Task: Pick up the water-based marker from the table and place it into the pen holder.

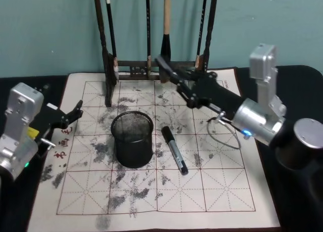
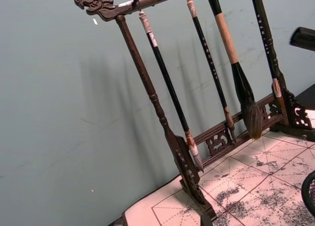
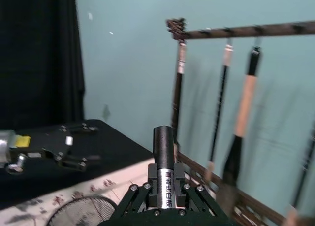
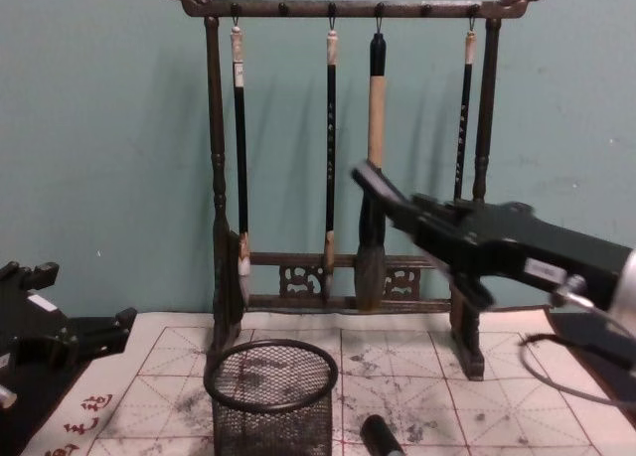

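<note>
Done with pickup: clamping water-based marker (image 3: 164,142) in right gripper (image 3: 165,187), raised behind pen holder (image 1: 132,152). Yet to carry over its rim and release. Parked well left of pen holder with left gripper (image 1: 73,116).

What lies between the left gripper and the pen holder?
In the head view, just bare ink-stained mat with red characters separates the open left gripper from the pen holder. The right gripper, shut on a marker, is raised near the brush rack.

Water-based marker (image 3: 164,173): white lettered barrel, black cap, clamped in the right gripper (image 1: 177,78) and lifted clear of the ink-stained mat (image 1: 212,186) (a second marker (image 1: 174,150) lies flat just right of the holder). Pen holder (image 1: 132,139): round black wire-mesh cup, solid rim, upright on the mat.
</note>
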